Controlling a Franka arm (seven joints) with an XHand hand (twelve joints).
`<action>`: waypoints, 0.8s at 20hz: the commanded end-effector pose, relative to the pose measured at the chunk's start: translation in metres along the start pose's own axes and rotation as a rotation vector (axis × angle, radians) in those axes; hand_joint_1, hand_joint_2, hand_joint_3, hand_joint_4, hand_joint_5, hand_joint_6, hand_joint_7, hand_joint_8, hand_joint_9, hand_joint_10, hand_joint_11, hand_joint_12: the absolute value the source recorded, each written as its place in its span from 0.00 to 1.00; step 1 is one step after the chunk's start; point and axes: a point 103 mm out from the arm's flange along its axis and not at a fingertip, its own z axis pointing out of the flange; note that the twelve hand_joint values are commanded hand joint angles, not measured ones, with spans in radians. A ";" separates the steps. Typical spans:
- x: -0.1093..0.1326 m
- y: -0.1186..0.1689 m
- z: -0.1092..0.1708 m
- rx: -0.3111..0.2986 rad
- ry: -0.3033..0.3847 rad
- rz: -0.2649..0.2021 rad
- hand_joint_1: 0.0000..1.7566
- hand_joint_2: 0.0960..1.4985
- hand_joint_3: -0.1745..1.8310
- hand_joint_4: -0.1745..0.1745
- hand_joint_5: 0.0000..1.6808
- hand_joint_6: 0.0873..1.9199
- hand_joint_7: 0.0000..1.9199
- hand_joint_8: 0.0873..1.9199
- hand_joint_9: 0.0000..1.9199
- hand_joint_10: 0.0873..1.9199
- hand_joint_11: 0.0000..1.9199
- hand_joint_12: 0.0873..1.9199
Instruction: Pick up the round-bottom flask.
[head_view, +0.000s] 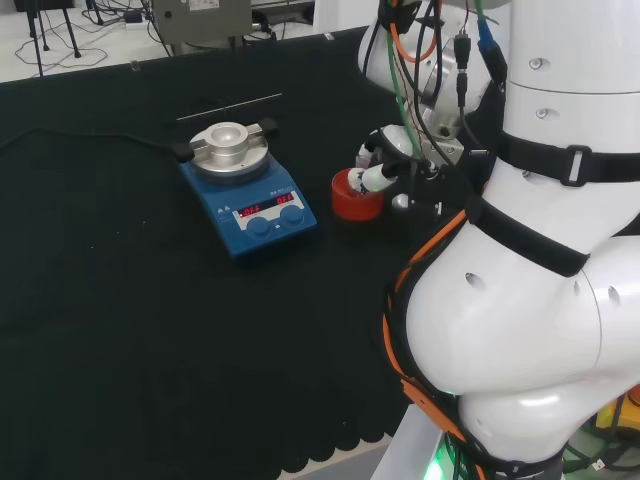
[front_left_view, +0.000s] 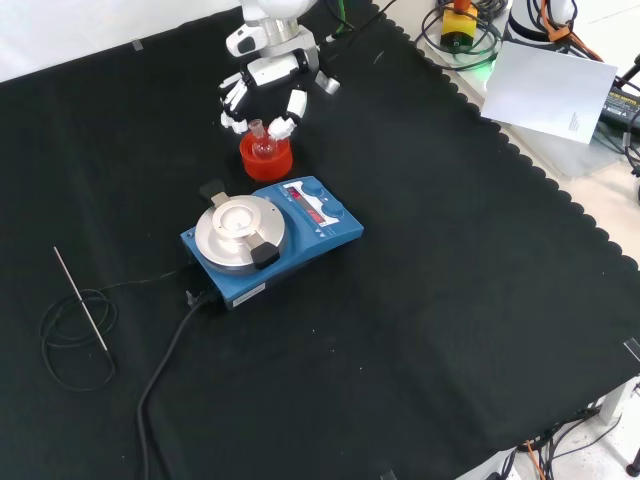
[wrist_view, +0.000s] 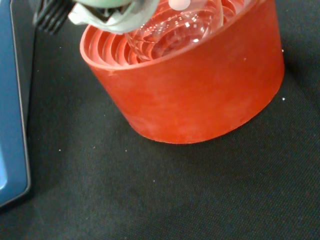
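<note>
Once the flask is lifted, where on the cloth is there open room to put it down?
Front view: bare cloth right of the blue stirrer, toward the scalloped edge. Crowded: the red stand against the stirrer under the hand, and the coiled cable at left.

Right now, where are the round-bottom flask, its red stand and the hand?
round-bottom flask (front_left_view: 262, 143), front view, on its clear neck above the stand.
red ribbed stand (wrist_view: 200, 95), wrist view, on its outer wall.
hand (front_left_view: 270, 68), front view, on its palm, above the flask.

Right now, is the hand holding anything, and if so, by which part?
Cannot be told. The hand has fingertips beside the neck of the round-bottom flask, which sits in its red stand.
</note>
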 end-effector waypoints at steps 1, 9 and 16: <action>0.000 -0.001 -0.003 -0.013 0.007 -0.009 0.48 0.40 0.43 0.24 0.34 0.39 0.22 0.32 0.31 0.31 0.06 0.69; 0.008 0.002 -0.004 -0.014 0.003 -0.028 0.48 0.40 0.43 0.24 0.35 0.40 0.22 0.32 0.31 0.32 0.06 0.69; 0.005 0.002 -0.002 -0.009 -0.003 -0.017 0.48 0.40 0.43 0.22 0.42 0.43 0.22 0.32 0.31 0.32 0.06 0.69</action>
